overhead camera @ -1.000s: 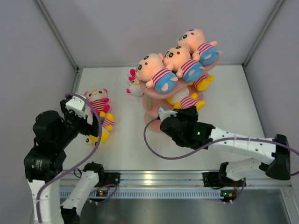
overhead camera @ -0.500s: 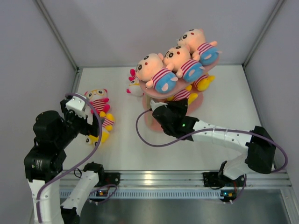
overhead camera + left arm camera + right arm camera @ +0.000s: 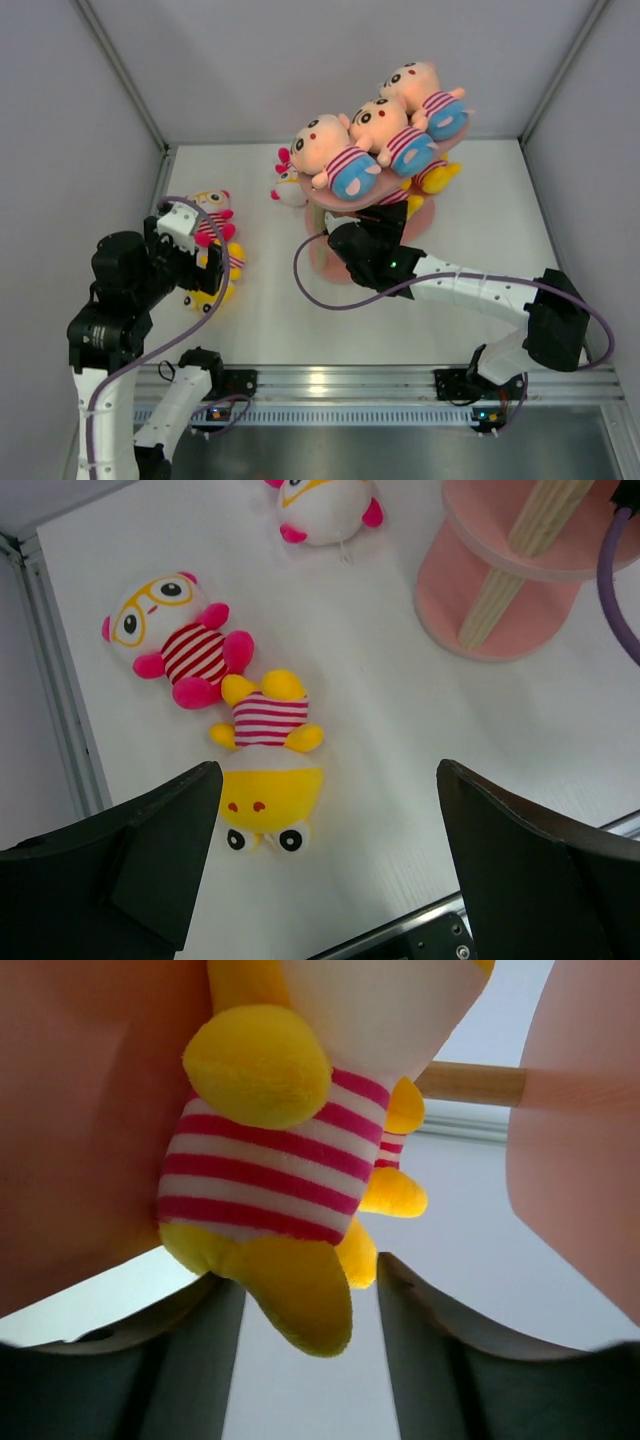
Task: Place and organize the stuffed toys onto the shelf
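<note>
Left gripper (image 3: 330,780) hangs over the white table (image 3: 400,740), dark fingers spread wide, nothing between them. Under it, at 9 o'clock from the shelf (image 3: 345,197), is a fuzzy pink-limbed toy (image 3: 170,640) with yellow goggle rings and a red-white striped shirt. Touching its foot at 5 o'clock is a yellow toy (image 3: 265,770), face up, round head toward the near edge. A small white toy (image 3: 289,188) with pink paws sits at 10 o'clock of the shelf foot. Shelf – smooth pink oval boards on pale wooden posts (image 3: 540,530). Three peach toys (image 3: 380,125) in striped shirts and blue shorts lie in a row on the top board. Right gripper (image 3: 310,1280) reaches into the middle tier, fingers partly spread, with the plush leg of a striped yellow toy (image 3: 260,1180) between them – not visibly squeezed. A second yellow toy (image 3: 395,1175) lies behind it.
</note>
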Motion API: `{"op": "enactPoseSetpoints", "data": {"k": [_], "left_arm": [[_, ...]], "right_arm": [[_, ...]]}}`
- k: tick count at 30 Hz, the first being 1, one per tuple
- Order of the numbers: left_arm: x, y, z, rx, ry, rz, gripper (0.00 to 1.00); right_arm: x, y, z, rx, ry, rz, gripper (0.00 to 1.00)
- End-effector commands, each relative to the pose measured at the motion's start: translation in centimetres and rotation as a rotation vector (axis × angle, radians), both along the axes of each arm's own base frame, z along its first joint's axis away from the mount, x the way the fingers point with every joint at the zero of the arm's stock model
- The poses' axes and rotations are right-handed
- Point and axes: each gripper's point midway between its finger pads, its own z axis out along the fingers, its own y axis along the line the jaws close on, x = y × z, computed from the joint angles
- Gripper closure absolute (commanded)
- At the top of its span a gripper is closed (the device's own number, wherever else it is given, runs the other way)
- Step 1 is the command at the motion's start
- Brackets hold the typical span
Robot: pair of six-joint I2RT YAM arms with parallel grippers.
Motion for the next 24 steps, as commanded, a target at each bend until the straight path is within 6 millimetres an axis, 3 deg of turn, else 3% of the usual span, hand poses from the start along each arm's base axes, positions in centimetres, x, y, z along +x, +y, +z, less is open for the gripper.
{"op": "enactPoseSetpoints", "data": {"k": [1, 3, 7, 11, 17, 20, 24], "left_arm": [[1.4, 0.7, -2.3, 0.046, 0.058, 0.026, 0.05], [2.1, 1.3, -5.1, 0.089, 0.141, 0.045, 0.05], [3.1, 3.6, -11.5, 0.220, 0.343, 0.116, 0.06], [2.3, 7.9, -17.6, 0.443, 0.556, 0.242, 0.07], [3.7, 10.1, -21.8, 0.559, 0.645, 0.288, 0.06], [3.8, 10.0, -24.1, 0.556, 0.716, 0.261, 0.07], [5.8, 9.2, -26.0, 0.560, 0.659, 0.175, 0.11]], "right_arm": [[-0.1, 0.1, 1.2, 0.048, -0.004, 0.002, 0.42], [-0.5, -0.2, 1.3, 0.053, -0.001, 0.002, 0.32], [-1.4, -0.1, 1.8, 0.079, -0.003, 0.020, 0.23], [-2.0, -0.1, 2.3, 0.112, -0.010, 0.034, 0.19], [-2.6, -0.3, 2.3, 0.127, 0.002, 0.038, 0.13], [-3.1, -0.3, 2.1, 0.144, 0.011, 0.044, 0.10], [-3.7, -0.3, 1.7, 0.185, 0.042, 0.074, 0.10]]}}
